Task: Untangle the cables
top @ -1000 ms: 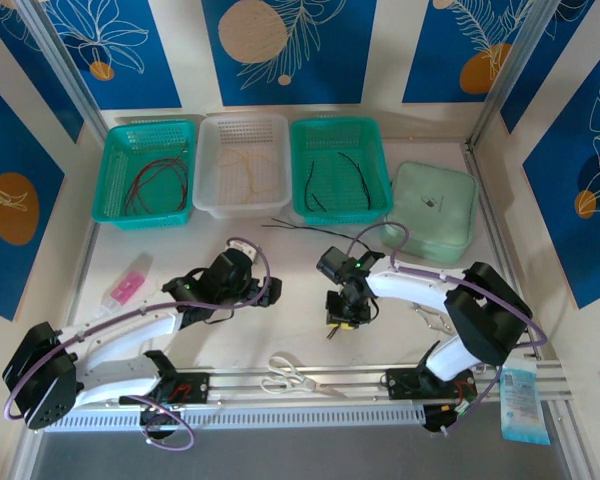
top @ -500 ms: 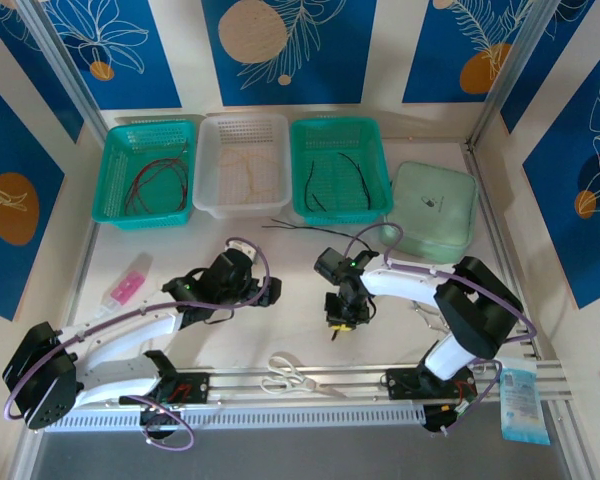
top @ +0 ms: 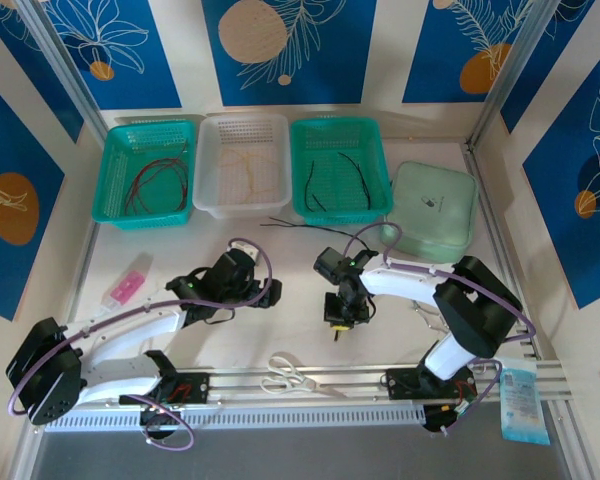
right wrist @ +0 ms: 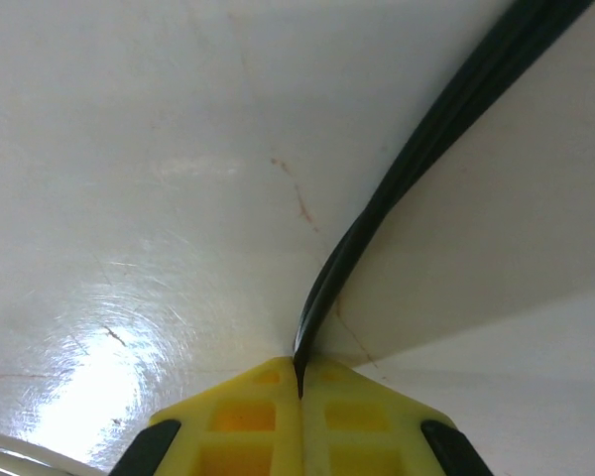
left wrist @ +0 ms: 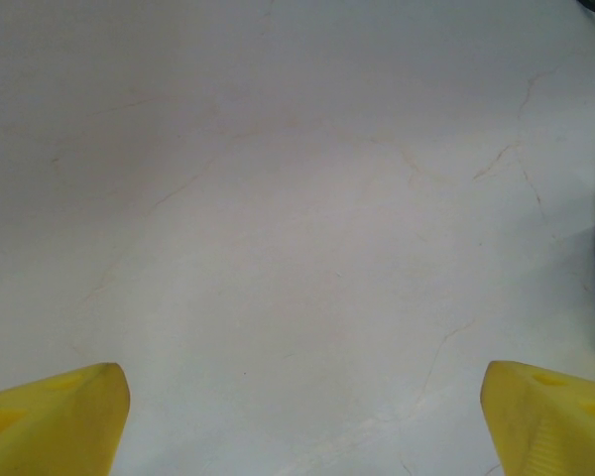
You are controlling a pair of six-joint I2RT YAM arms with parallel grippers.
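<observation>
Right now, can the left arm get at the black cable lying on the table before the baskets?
Probably yes: the open left tool hovers over bare table, with nothing between it and that black cable.

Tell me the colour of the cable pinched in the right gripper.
Black. The right wrist view shows it best: the cable runs out of the shut right gripper.

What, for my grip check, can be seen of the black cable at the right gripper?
The black cable is thin and dark, with lengthwise ridges, as if several strands lay side by side in a rubbery sheath. Its near part is pinched between the yellow fingertips of the right gripper, whose jaws are shut on it. From there it runs in a gentle curve up and to the right, across the white table, and leaves the wrist view at the top edge. Its far end cannot be seen there.
</observation>
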